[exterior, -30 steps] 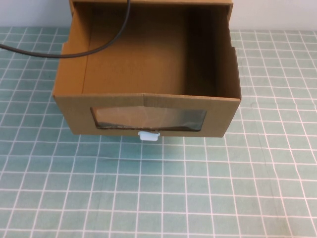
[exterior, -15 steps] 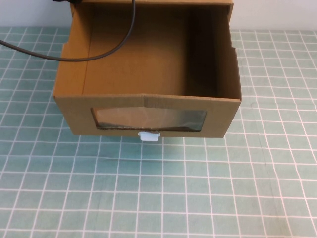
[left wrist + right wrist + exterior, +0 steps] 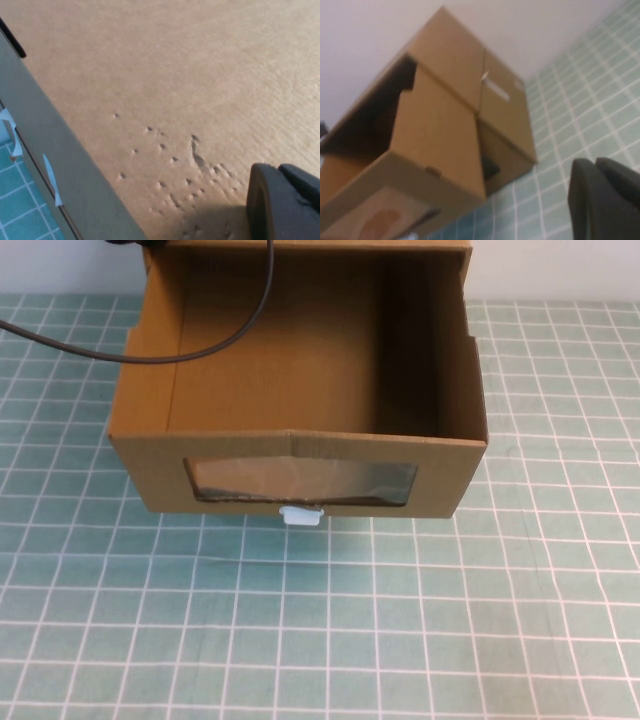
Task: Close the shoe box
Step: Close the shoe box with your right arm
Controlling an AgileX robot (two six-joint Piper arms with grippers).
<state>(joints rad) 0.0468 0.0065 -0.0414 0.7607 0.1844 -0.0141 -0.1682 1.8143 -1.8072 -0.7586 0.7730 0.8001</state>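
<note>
The shoe box (image 3: 300,448) is brown cardboard with its drawer pulled out toward me and its inside bare. Its front has a clear window (image 3: 300,480) with a small white pull tab (image 3: 301,515) just under it. My left gripper (image 3: 277,172) is shut and empty, close over a dented flat cardboard face (image 3: 165,90) of the box. Only a dark bit of that arm (image 3: 120,243) shows at the top edge of the high view. My right gripper (image 3: 595,167) is shut and empty, off to the box's side, where the drawer (image 3: 435,135) sticks out of its sleeve (image 3: 465,65).
A black cable (image 3: 200,345) hangs across the drawer's back left corner. The box stands on a green mat with a white grid (image 3: 320,640). A pale wall (image 3: 560,265) rises behind the box.
The black cable has shifted slightly and a dark bit of the left arm now shows at the top edge. The box has not moved.
</note>
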